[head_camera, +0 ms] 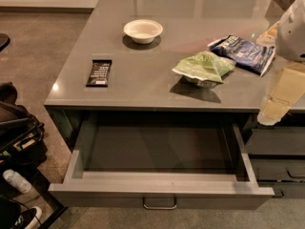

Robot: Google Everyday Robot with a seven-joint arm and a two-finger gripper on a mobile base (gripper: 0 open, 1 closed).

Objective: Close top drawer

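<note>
The top drawer (95, 195) is pulled far out from under the grey counter (143, 92). Its grey box interior is empty. Its flat front faces the bottom of the view, with a small metal loop handle (159, 204) at its centre. My gripper (269, 114) hangs from the white arm at the right edge of the view. It points down at the counter's front edge, just above and to the right of the drawer's right rear corner, and holds nothing that I can see.
On the counter lie a white bowl (143, 30), a black snack bar (99, 72), a green chip bag (204, 68) and a blue bag (244, 52). Neighbouring grey drawers (276, 149) are at right. Dark bags (19, 128) and a bottle (14, 180) sit on the floor at left.
</note>
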